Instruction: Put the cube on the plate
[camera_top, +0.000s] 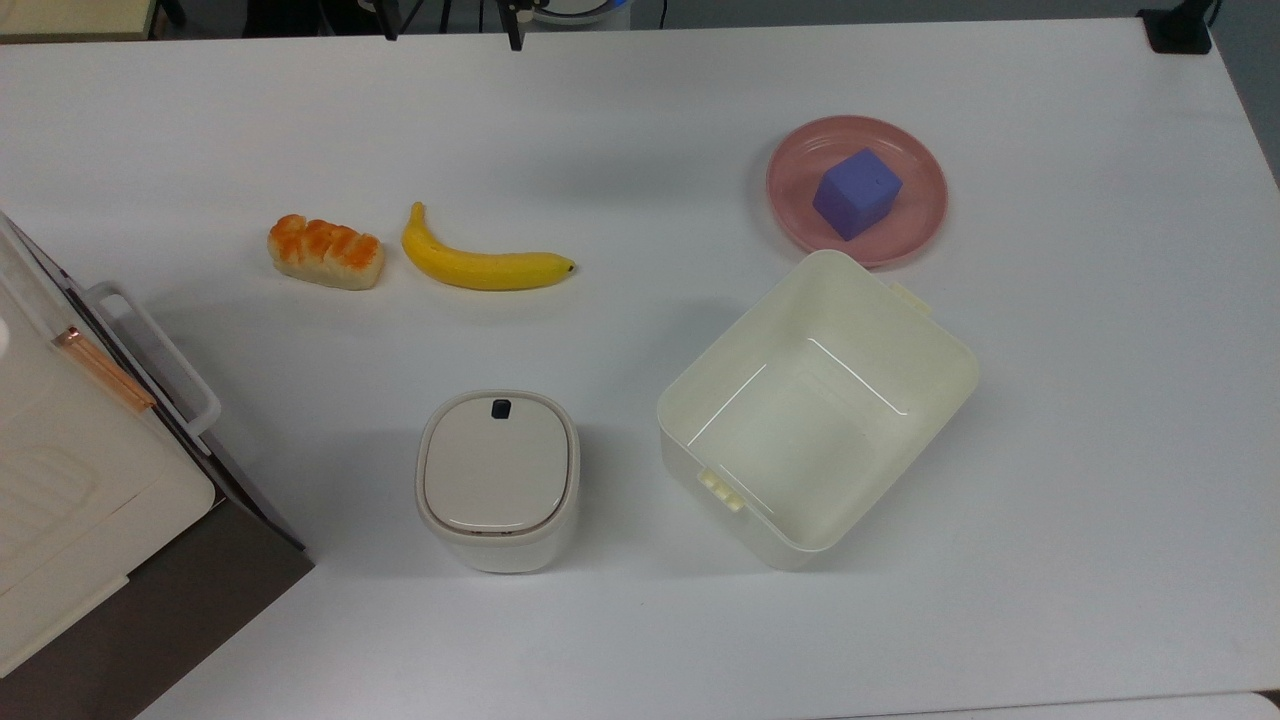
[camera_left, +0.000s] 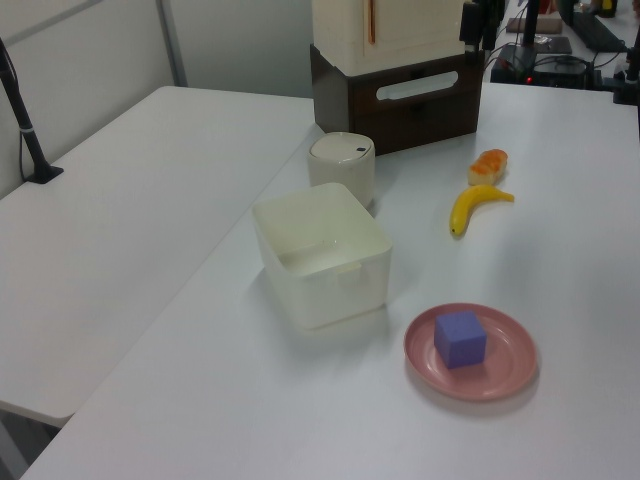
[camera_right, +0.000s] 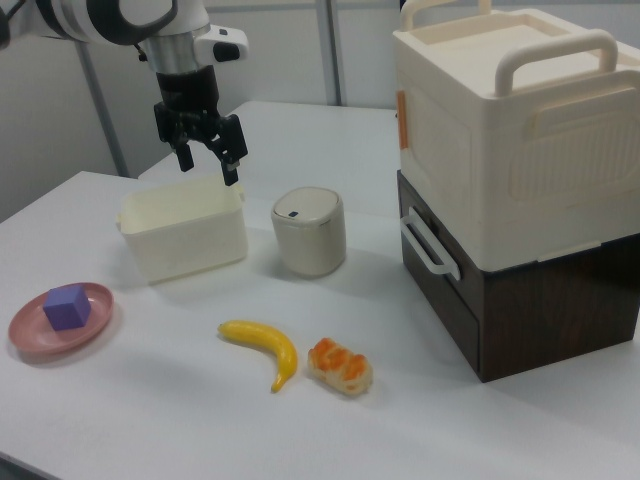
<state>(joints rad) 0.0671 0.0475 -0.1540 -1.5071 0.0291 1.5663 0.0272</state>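
The blue-violet cube (camera_top: 857, 193) rests on the pink plate (camera_top: 920, 225), near the plate's middle. The left view has the cube (camera_left: 460, 338) on the plate (camera_left: 510, 372) at the table's near end. In the right view the cube (camera_right: 67, 306) and plate (camera_right: 30, 332) lie at the right view's far left. My gripper (camera_right: 208, 166) hangs open and empty high above the table, at the top view's upper edge beyond the banana, well apart from the cube.
A cream tub (camera_top: 820, 410) stands just below the plate in the top view. A lidded beige canister (camera_top: 498, 478), a banana (camera_top: 485, 265) and a bread roll (camera_top: 325, 252) lie to the top view's left. A stacked cream and brown box (camera_right: 515, 180) fills the right view's right.
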